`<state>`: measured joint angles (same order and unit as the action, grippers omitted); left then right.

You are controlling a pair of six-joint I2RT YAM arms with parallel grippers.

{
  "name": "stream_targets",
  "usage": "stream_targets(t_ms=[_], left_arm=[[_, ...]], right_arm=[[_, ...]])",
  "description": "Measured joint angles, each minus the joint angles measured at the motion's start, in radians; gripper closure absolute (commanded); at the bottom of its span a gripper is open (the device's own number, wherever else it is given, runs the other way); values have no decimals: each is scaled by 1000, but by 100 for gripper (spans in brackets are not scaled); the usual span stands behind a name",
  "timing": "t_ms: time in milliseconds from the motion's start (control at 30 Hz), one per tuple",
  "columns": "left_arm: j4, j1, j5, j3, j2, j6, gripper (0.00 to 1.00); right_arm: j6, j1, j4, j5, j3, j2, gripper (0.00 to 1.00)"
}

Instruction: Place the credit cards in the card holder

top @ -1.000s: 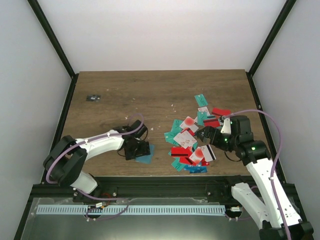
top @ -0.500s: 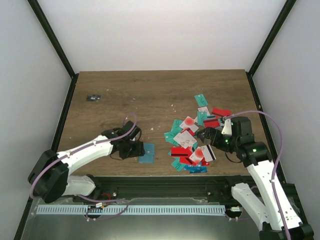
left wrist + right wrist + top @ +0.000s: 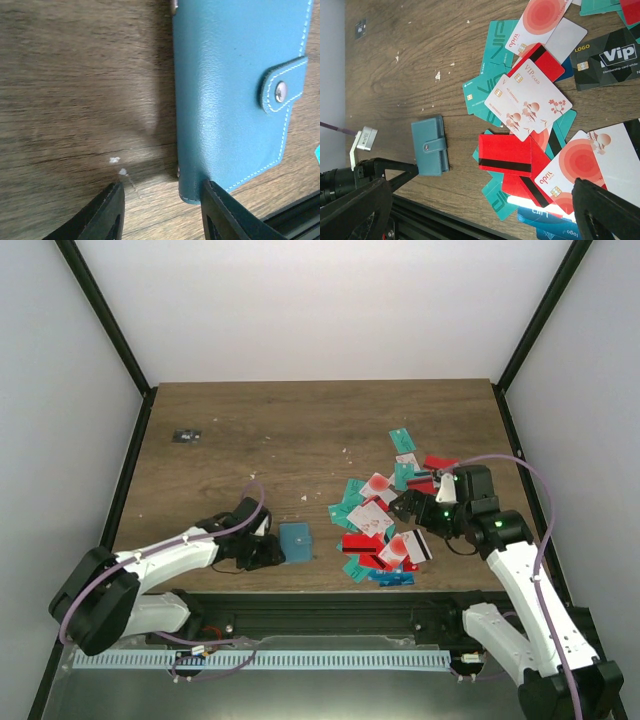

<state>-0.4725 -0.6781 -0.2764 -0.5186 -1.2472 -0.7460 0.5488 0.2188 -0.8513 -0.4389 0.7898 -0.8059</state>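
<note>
Top view overlooks the table; both wrist views, left seemingly very close, share the card holder

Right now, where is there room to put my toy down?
The back of the table is bare, from the small dark thing across. A narrow gap sits between the wallet and the cards. The right side is crowded.

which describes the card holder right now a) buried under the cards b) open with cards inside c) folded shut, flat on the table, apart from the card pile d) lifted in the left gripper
c: the card holder lies closed on the table with its snap tab over the cover, apart from the credit cards.
</note>
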Motion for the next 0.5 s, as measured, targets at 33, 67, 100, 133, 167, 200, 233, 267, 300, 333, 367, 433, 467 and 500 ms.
stream_targets(t_ms=[33,67,100,133,167,200,233,267,300,333,367,433,467,500], left_arm=[[19,1,-9,6,-1,1,59],[34,2,-18,11,-2,2,60],[50,3,-28,16,-4,2,60],[68,4,-39,21,-8,2,60],[87,5,-51,24,-13,2,60],[103,5,-60,27,-16,2,59],[121,5,-69,29,-22,2,59],[135,5,-77,30,-27,1,58],[150,5,-85,30,-35,1,56],[167,5,-96,30,-43,-1,54],[180,5,-105,29,-50,-3,53],[197,5,-116,29,-56,-6,52],[200,6,-119,29,-56,-9,53],[201,6,-120,29,-55,-12,53]], right_arm=[[-2,0,2,-3,0,-5,0],[-3,0,3,-6,0,-10,0],[-3,0,4,-7,0,-11,0],[-6,0,5,-7,0,-12,0],[-7,0,6,-7,0,-12,0],[-9,0,6,-7,0,-12,0],[-10,0,6,-7,0,-12,0],[-10,0,6,-7,0,-12,0],[-10,0,6,-7,0,-12,0],[-10,0,6,-7,0,-12,0],[-10,0,6,-8,0,-12,0],[-9,0,7,-12,0,-13,0],[-9,0,8,-14,0,-13,0],[-10,0,8,-15,0,-15,0]])
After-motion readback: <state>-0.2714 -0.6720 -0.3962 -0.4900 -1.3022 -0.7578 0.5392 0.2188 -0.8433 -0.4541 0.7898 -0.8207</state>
